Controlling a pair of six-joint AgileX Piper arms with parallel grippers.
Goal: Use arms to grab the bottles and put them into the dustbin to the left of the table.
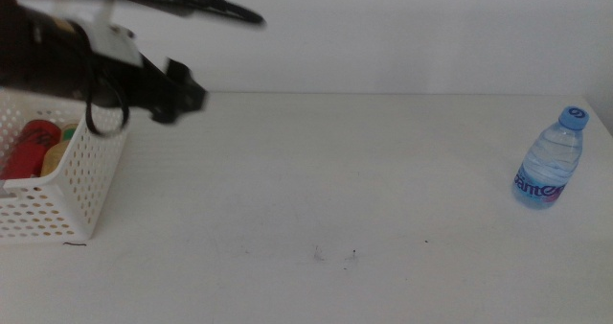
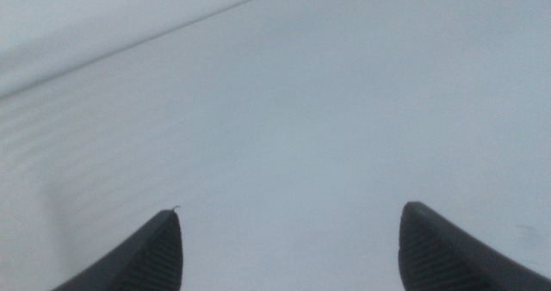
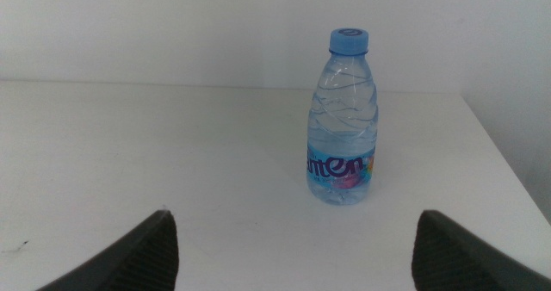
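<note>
Moving just right of the dustbin [image 1: 72, 195] at the table's [image 1: 316, 171] far left, the left gripper [image 1: 182, 94] has its jaws spread and empty, likely just past a drop. 2 items sit inside; 1 water bottle [image 1: 550, 161] stands far right, facing the right gripper [image 3: 293, 256], agape, holding nothing.

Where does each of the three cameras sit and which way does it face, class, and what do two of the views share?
Middle view: above the table, facing forward and down; it shows the left arm's claw just right of the dustbin and the water bottle far right.
Left wrist view: on the left arm, facing bare tabletop; the left claw is open.
Right wrist view: on the right arm, low, facing the upright water bottle; the right claw is open.
Shared: middle and right wrist views both show the water bottle.
</note>
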